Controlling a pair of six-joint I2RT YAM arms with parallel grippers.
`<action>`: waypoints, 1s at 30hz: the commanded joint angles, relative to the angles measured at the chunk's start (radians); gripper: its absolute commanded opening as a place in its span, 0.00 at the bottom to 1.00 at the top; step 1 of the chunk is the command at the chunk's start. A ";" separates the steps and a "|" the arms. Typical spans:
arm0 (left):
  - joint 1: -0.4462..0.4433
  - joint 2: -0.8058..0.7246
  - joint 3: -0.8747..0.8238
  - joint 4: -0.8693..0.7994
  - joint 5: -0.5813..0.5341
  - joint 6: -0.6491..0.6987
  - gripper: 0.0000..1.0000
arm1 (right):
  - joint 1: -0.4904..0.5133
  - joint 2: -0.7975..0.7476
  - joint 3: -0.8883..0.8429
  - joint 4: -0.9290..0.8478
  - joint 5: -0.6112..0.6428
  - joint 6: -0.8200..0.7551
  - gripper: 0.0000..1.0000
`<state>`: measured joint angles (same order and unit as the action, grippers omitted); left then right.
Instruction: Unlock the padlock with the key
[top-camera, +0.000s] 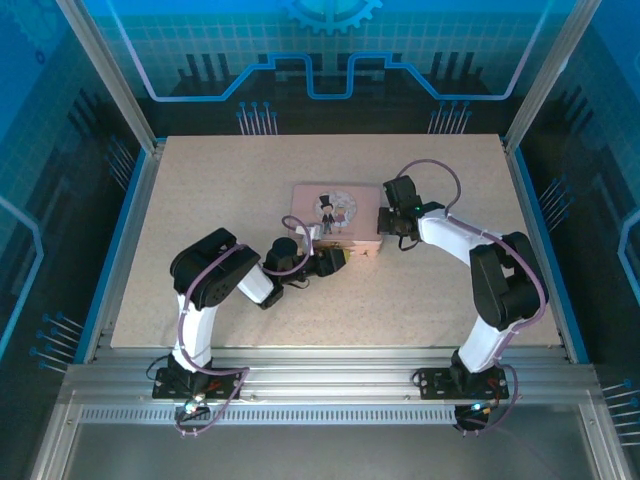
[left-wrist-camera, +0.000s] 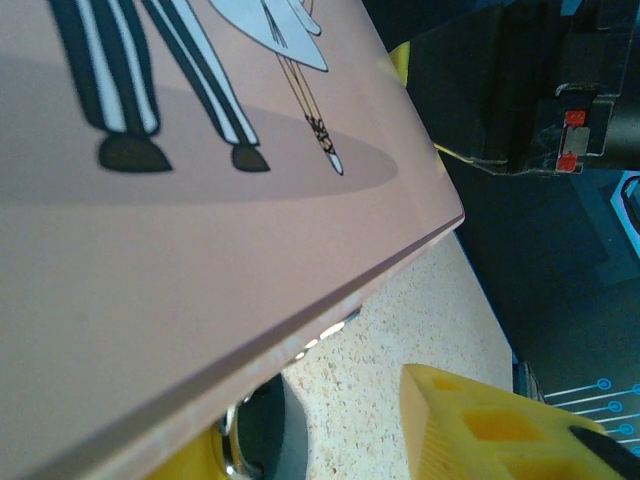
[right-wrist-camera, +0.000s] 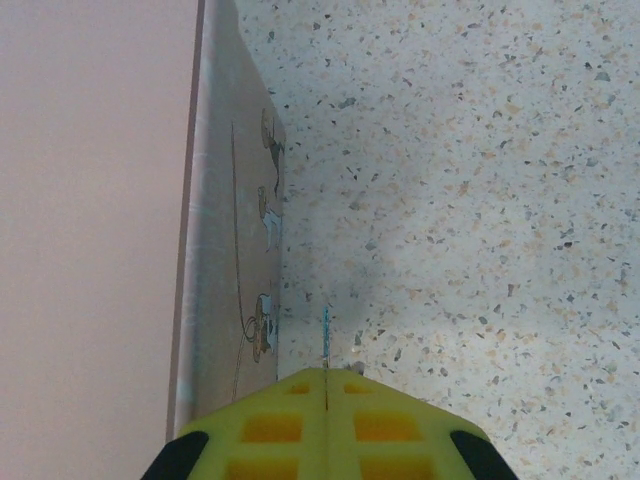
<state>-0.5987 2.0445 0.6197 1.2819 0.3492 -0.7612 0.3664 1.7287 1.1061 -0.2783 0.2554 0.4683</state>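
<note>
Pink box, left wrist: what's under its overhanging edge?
Beneath the edge of the pink box, a shiny metal curve and a dark rounded part show over the table; the box covers the rest.

Table top: beige, fine dark and tan speckle.
Flat rectangular pink box: pale pink lid printed with a cartoon couple, dark suit beside white dress. In the left wrist view the print shows black-and-white striped trouser legs and dark shoes on a grey-mauve oval.
Box side wall: greyish pink, small line-drawn figures.
Right gripper: fingers yellow, black behind. Thin blue-grey metal sliver at their seam.
Left gripper: finger yellow.
Left arm and right arm: white and black, purple cables.
Back wall: blue, paler circuit lines and a gear.
</note>
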 joint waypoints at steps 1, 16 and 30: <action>-0.004 0.039 -0.007 -0.044 -0.019 -0.043 0.38 | 0.014 0.017 0.032 0.015 -0.006 0.015 0.00; 0.027 0.021 -0.081 -0.047 -0.005 -0.040 0.32 | 0.015 0.016 0.026 0.018 -0.005 0.016 0.00; 0.040 -0.017 -0.058 -0.167 0.015 -0.017 0.37 | 0.016 0.005 0.009 0.028 -0.005 0.011 0.00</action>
<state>-0.5751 2.0190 0.5713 1.2846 0.3492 -0.7341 0.3664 1.7348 1.1130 -0.2756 0.2546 0.4713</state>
